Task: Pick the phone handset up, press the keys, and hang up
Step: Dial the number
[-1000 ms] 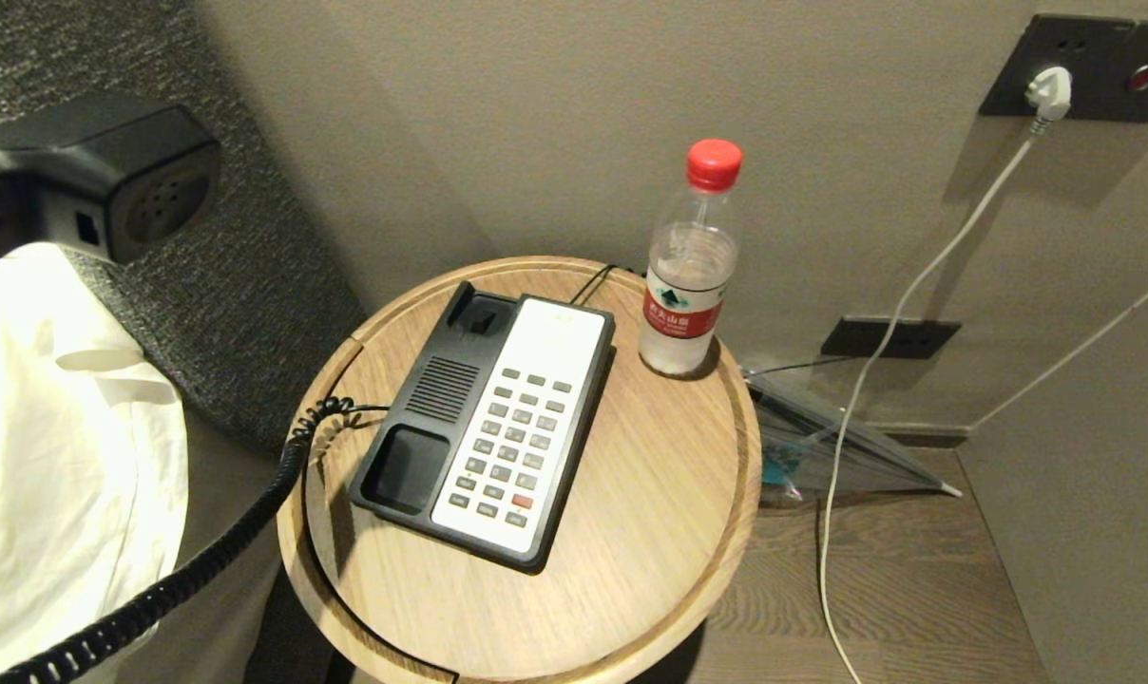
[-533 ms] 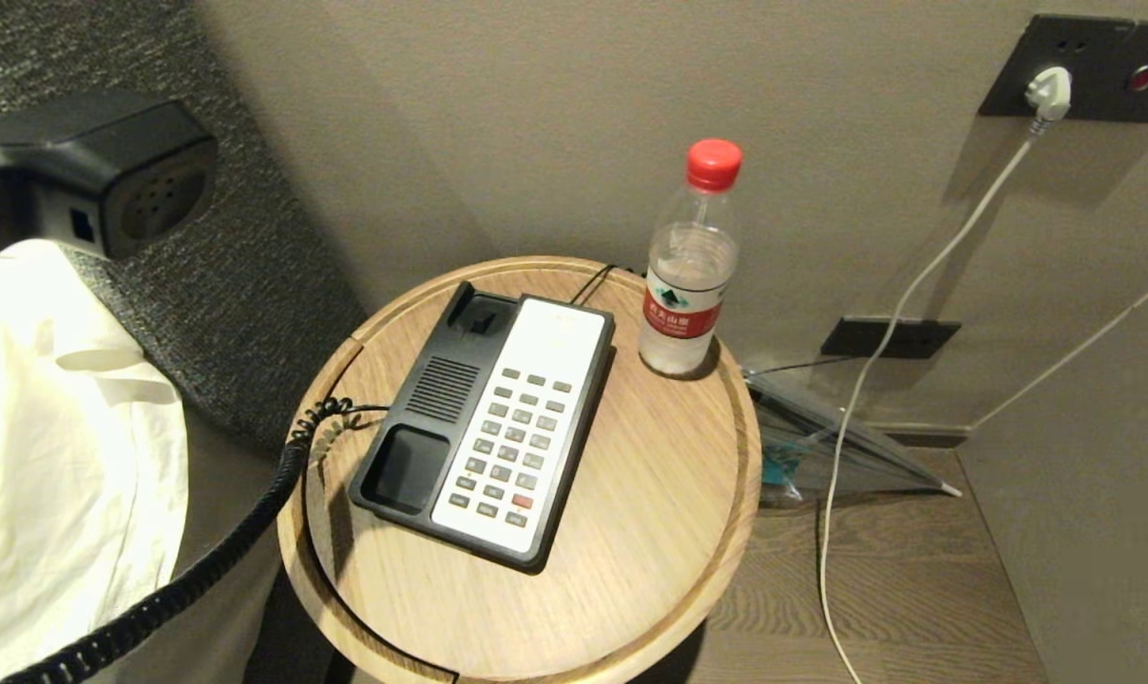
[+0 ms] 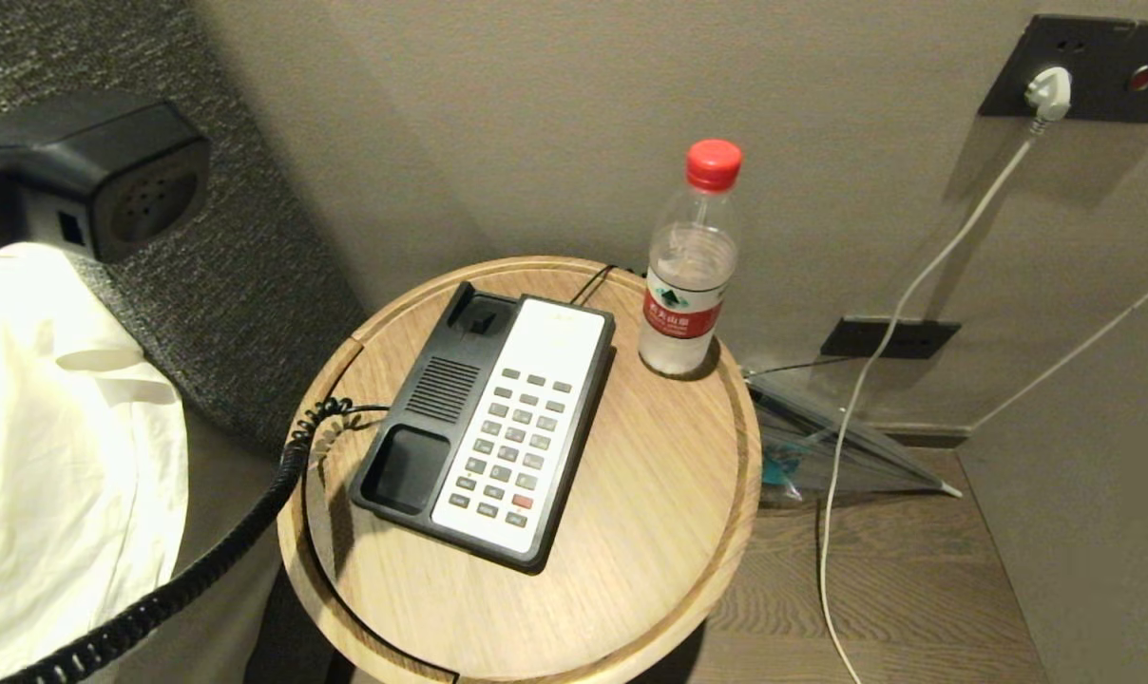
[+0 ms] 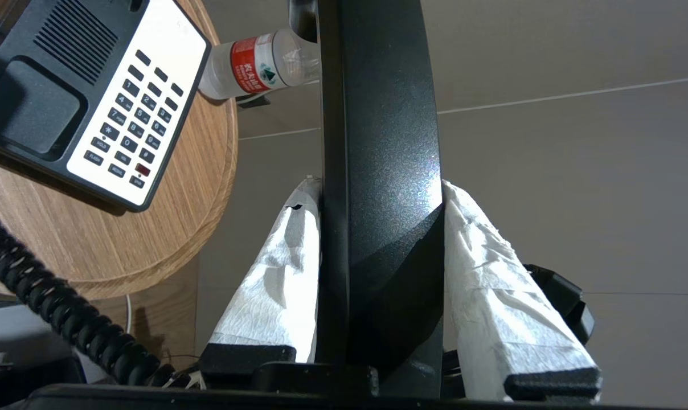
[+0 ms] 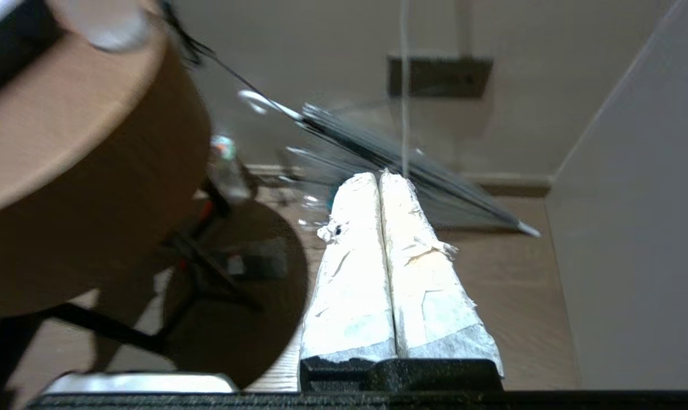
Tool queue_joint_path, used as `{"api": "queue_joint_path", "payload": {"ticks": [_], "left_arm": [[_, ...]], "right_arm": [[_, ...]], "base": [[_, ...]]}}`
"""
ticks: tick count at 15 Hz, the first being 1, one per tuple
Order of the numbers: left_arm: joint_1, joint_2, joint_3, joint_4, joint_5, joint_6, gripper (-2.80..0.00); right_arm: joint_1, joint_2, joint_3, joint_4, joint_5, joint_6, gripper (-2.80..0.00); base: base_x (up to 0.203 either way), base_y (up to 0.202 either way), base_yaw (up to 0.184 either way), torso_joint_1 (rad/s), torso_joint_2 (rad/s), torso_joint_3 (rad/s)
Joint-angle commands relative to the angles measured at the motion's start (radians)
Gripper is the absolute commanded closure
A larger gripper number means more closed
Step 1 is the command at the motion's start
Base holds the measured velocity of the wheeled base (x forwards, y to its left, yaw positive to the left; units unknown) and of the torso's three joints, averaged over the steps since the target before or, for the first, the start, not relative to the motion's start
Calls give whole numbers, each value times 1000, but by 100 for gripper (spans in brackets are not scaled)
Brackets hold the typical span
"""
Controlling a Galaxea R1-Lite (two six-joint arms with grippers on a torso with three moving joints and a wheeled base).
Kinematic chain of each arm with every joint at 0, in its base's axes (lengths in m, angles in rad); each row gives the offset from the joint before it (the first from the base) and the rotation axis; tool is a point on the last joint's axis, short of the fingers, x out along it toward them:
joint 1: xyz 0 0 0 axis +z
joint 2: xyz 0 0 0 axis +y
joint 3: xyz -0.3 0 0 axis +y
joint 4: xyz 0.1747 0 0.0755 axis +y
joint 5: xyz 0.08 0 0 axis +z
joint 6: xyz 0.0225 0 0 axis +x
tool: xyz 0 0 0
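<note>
The black phone handset [image 3: 99, 171] hangs in the air at the far left, well above and left of the phone base [image 3: 488, 427], its perforated end showing. My left gripper [image 4: 381, 191] is shut on the handset [image 4: 378, 142], its white-wrapped fingers [image 4: 275, 273] pressed to both sides. The coiled cord [image 3: 213, 560] runs from the base off the lower left. The base's keys [image 3: 512, 442] lie uncovered on the white panel, and both cradles are empty. My right gripper [image 5: 381, 176] is shut on nothing, low beside the table and right of it, outside the head view.
The base sits on a round wooden side table [image 3: 650, 532] with a red-capped water bottle [image 3: 688, 266] at its back. White bedding [image 3: 51, 427] lies at the left. A white cable [image 3: 878, 361] hangs from a wall socket, and a clear plastic piece [image 3: 831, 437] leans on the floor.
The handset has drifted slightly left in the head view. The phone base, table and bottle have not moved.
</note>
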Motion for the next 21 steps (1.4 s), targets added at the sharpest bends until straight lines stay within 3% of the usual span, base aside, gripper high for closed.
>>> {"api": "queue_joint_path", "payload": {"ticks": [1,4,7,17,21], "left_arm": [[0,1,-7,0,0,-6,0],[0,-2,-3,3,0,-8,0],[0,-2,-4,3,0,-8,0],[0,-16,8,6,-2,-9,0],[0,-23,13,8,-2,-9,0]], "right_arm": [[0,-6,-126,64,38,1,0],[0,-6,-293,180,69,1,0],[0,-6,-394,213,112,2,0],[0,-6,-456,264,121,24,0],[0,-6,-558,279,130,24,0]], "base": [[0,0,0,0,0,0],[0,0,0,0,0,0],[0,0,0,0,0,0],[0,0,0,0,0,0],[0,0,0,0,0,0]]}}
